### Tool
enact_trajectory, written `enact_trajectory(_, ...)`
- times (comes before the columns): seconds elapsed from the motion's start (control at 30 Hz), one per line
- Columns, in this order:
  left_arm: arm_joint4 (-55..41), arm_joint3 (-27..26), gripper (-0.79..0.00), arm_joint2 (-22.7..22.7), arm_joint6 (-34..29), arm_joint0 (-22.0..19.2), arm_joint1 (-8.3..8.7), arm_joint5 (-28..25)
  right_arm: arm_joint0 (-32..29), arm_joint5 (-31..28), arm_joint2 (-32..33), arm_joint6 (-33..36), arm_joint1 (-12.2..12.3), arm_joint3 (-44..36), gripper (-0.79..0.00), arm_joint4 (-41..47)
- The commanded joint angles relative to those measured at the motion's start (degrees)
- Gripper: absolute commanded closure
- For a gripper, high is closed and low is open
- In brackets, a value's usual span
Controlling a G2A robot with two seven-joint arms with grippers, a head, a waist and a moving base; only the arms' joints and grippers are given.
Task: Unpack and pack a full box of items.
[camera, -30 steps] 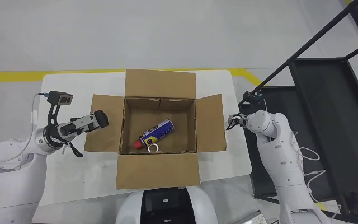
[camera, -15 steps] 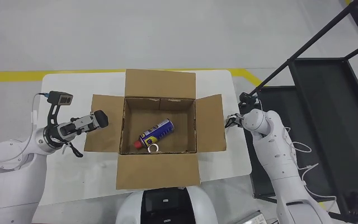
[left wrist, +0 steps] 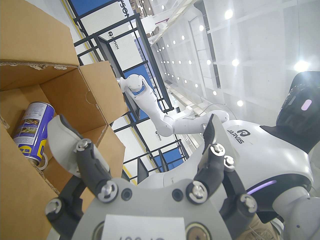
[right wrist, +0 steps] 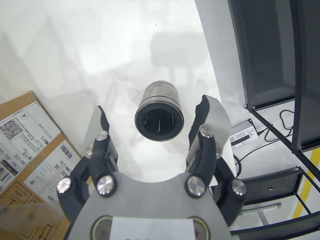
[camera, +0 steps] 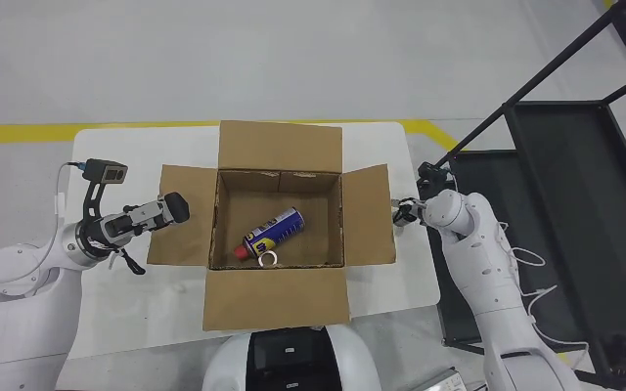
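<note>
— So where's the can (camera: 276, 233)?
— Lying in the box (camera: 279, 147). The left gripper (left wrist: 135, 126) gapes at its left flap; the right gripper (right wrist: 152, 112) stands wide around a cylinder (right wrist: 159, 116), right of the box.

The box (camera: 280, 145) is brown, the spray can (camera: 274, 233) blue and yellow.

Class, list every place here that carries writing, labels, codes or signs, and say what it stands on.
spray can: blue and yellow printed label with wording, not transcribed here; too small to read from the top view.
cardboard box, outer flap: white shipping labels with barcodes, a square code and number strings.
wall panels: logo lettering, blue and white.
</note>
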Motion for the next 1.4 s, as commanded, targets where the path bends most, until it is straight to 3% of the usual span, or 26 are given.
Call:
enact_trajectory(0.0,0.0,0.0,-0.785,0.0,0.0,0.0,0.0,0.0,-0.74,0.26,0.96,0.44,0.15,-2.1,-0.785,0.74)
enact_trajectory(0.33,0.0,0.0,-0.785,0.0,0.0,0.0,0.0,0.0,-10.07,0.34,9.37,-0.27,1.16,-22.24,-0.785,5.06)
enact_trajectory(0.67,0.0,0.0,-0.785,0.0,0.0,0.0,0.0,0.0,-17.38,-6.56,11.66,-7.83,1.17,-37.36,-0.785,10.7)
enact_trajectory(0.9,0.0,0.0,-0.785,0.0,0.0,0.0,0.0,0.0,-19.34,-12.34,9.19,-5.77,1.5,-41.76,-0.785,11.24)
enact_trajectory(1.37,0.0,0.0,-0.785,0.0,0.0,0.0,0.0,0.0,-19.4,-12.62,9.13,-5.52,1.56,-41.59,-0.785,10.76)
